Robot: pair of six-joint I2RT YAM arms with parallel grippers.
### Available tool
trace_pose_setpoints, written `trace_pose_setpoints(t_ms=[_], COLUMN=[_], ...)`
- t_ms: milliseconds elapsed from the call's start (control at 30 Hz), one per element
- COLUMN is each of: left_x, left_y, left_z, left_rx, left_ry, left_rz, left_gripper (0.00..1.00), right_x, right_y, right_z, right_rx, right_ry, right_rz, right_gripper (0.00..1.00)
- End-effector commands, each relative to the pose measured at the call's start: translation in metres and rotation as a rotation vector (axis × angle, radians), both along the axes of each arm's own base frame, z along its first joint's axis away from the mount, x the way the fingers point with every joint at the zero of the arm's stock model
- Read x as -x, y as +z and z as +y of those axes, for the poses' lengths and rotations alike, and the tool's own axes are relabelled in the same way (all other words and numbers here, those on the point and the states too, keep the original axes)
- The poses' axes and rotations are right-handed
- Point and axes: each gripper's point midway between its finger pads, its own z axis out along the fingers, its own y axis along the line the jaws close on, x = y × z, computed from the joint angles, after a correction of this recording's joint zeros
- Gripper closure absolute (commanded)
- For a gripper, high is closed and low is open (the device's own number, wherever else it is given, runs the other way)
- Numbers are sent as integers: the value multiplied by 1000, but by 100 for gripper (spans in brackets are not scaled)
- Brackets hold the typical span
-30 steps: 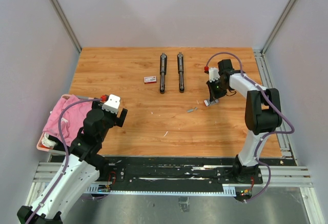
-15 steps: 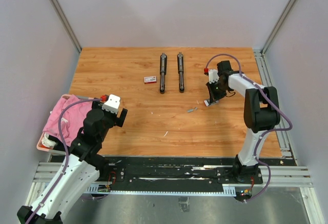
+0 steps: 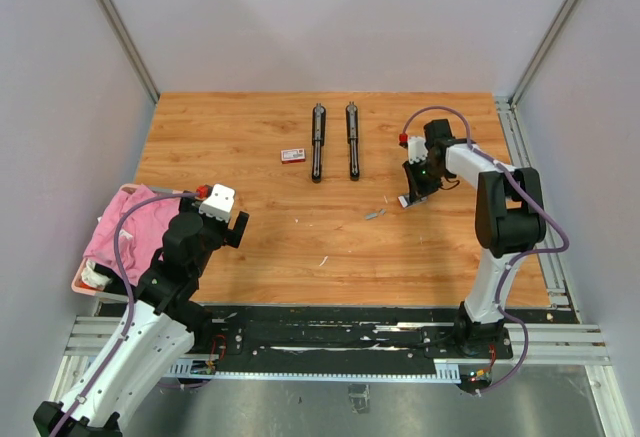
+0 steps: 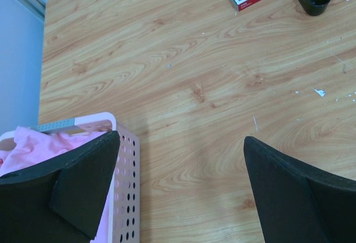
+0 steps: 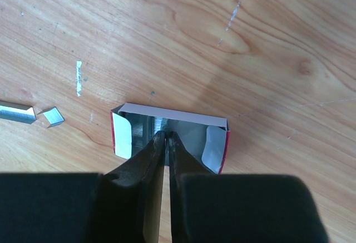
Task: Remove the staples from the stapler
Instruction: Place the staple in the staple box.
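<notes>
Two black staplers (image 3: 317, 142) (image 3: 352, 140) lie side by side at the far middle of the table. My right gripper (image 5: 167, 135) points down into a small open box (image 5: 214, 123) with red sides and white flaps. Its jaws are pressed almost together and nothing shows between them. Silvery staples (image 5: 146, 127) line the box floor beside the tips. A short staple strip (image 5: 16, 113) and a loose bit (image 5: 54, 116) lie on the wood left of the box. My left gripper (image 4: 181, 137) hangs wide open and empty over bare wood near the basket.
A closed red-and-white box (image 3: 293, 155) lies left of the staplers. A pink perforated basket (image 4: 125, 187) holding pink cloth (image 3: 135, 225) sits at the table's left near edge. Grey walls and metal rails enclose the table.
My right arm has shifted very slightly while its gripper stays over the open box. The left arm has not moved.
</notes>
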Motion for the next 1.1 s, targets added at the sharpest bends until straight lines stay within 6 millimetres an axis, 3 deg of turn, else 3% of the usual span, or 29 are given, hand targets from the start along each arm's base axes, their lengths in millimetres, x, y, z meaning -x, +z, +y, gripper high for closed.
trace_pose_setpoints(t_ms=[0,600,933,1067], left_x=[-3,-3,-3,-3], left_y=[5,6,6,6], left_z=[0,0,0,0], left_rx=[10,9,10,9], left_ry=[3,3,1,3], left_rz=[-30,-32,-32,-33], left_gripper=[2,2,2,2], right_x=[-2,-6,-8,-3], right_y=[3,30,61,69], right_z=[-7,1,14,27], right_rx=[-8,-57,-94,-78], right_ry=[-38,-28,50,137], right_rz=[0,-51,-141,-179], right_gripper=[91,79,73,56])
